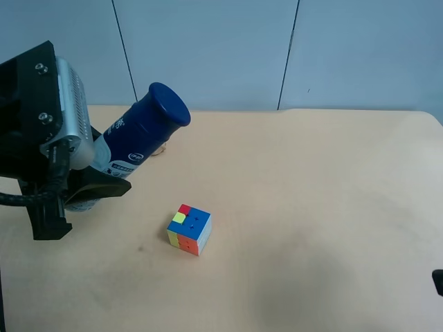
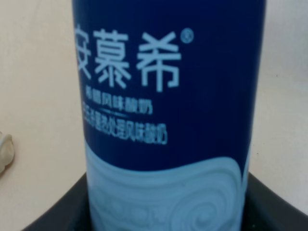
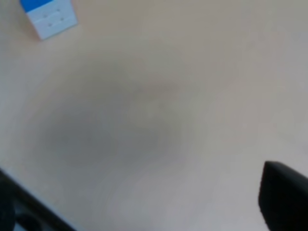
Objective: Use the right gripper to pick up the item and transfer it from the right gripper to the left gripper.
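Observation:
The item, a slim bottle (image 1: 142,131) with a navy round cap and a blue-and-white label, is held tilted above the table, cap up and away from the arm. My left gripper (image 1: 93,181), on the arm at the exterior high view's left, is shut on its pale lower end. The left wrist view shows the bottle (image 2: 168,96) close up with black jaws on both sides of its base. My right gripper (image 3: 149,211) shows only as dark finger parts at the edges of its blurred view, spread apart with bare table between them. A black sliver of it (image 1: 439,282) shows at the exterior high view's right edge.
A multicoloured puzzle cube (image 1: 190,229) sits on the tan table (image 1: 311,194) near the middle, also in the right wrist view (image 3: 49,17). A bit of a tan wooden piece (image 1: 161,149) shows behind the bottle. Grey wall panels stand behind the table.

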You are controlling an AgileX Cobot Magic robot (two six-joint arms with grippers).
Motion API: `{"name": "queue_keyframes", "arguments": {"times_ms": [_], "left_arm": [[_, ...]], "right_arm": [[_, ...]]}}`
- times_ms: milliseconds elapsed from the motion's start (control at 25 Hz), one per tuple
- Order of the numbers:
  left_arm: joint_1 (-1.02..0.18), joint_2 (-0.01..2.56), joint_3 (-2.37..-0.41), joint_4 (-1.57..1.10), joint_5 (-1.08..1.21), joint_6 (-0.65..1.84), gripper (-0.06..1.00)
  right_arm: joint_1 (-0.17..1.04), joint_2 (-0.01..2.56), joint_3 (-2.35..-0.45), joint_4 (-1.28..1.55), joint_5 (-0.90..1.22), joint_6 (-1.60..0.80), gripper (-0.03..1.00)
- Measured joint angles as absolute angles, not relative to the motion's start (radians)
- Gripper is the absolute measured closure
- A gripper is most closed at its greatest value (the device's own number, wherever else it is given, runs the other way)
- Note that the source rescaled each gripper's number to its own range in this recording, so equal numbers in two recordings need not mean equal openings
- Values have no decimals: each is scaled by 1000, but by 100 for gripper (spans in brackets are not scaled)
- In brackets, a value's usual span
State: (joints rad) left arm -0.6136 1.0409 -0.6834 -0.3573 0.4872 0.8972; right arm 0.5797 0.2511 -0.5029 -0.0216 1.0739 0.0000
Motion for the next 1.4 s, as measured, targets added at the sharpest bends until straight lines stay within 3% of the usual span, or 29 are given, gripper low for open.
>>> {"name": "queue_keyframes", "arguments": {"times_ms": [280,480,1400], "left_arm": [[-614,1041,-683,-357,487,897,89],[-614,1041,-683,-357,488,897,89],[-614,1041,-683,-357,495,897,89]], "right_arm": [[206,54,-497,-22,1071,0,-3],[45,-3,-497,-23,1071,0,-3],[27,-3,-497,-22,1071,0,-3]]}}
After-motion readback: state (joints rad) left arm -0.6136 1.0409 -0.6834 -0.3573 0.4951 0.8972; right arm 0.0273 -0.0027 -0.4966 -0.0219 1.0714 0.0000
